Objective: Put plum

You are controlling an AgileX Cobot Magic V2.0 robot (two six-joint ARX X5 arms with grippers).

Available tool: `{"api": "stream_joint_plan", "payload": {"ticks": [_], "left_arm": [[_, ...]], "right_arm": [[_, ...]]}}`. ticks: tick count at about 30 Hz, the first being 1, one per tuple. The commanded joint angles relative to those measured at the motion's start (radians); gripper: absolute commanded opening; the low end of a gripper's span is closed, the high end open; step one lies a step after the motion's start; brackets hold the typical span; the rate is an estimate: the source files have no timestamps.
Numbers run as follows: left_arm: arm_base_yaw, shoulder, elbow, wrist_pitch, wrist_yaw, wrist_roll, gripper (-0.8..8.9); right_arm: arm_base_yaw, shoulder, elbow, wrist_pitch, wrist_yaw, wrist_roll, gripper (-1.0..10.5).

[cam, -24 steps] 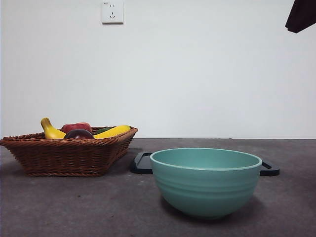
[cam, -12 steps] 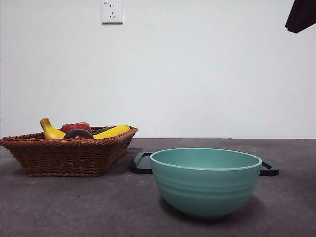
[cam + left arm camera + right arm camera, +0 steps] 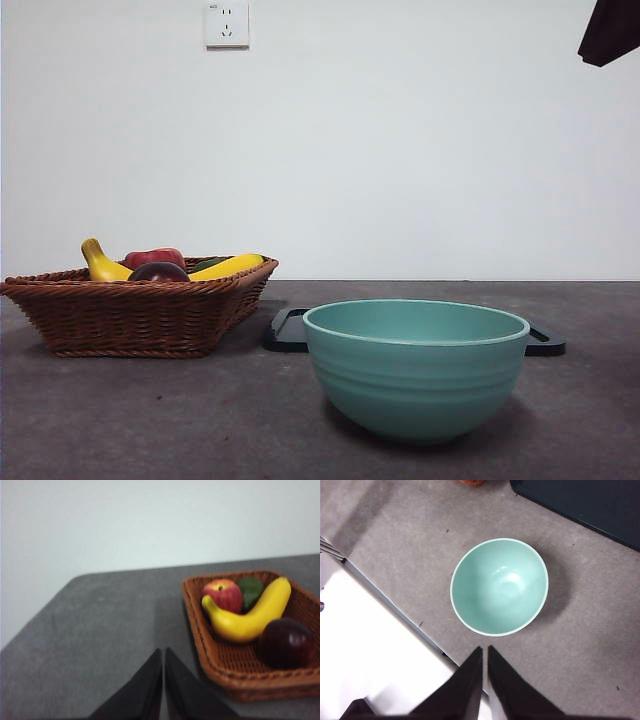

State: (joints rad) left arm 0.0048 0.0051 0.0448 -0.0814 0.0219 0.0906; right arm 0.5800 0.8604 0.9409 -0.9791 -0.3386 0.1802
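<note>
Nearest us sits the teal bowl, empty, w/ a black tray just behind it. Further back, the plum lies in the wicker basket beside a banana and red apple. We judge nothing's started: next we need our left gripper over the plum, opened. Both it and our right gripper have jaws closed together, holding nothing, high above the table.
</note>
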Motion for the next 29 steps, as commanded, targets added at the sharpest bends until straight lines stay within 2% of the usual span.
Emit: {"api": "stream_joint_plan", "payload": {"ticks": [1, 11, 15, 29], "left_arm": [[0.003, -0.002, -0.012, -0.010, -0.005, -0.006, 0.07], [0.002, -0.002, -0.034, -0.105, -0.005, -0.038, 0.07], [0.002, -0.002, -0.033, -0.108, -0.005, -0.086, 0.07], [0.002, -0.002, -0.033, -0.107, -0.004, -0.084, 0.07]], "right_arm": [[0.006, 0.007, 0.016, 0.010, -0.002, -0.009, 0.1], [0.006, 0.007, 0.016, 0.010, -0.002, -0.009, 0.0], [0.006, 0.007, 0.016, 0.010, -0.002, -0.009, 0.1], [0.006, 0.007, 0.016, 0.010, -0.002, -0.009, 0.0]]}}
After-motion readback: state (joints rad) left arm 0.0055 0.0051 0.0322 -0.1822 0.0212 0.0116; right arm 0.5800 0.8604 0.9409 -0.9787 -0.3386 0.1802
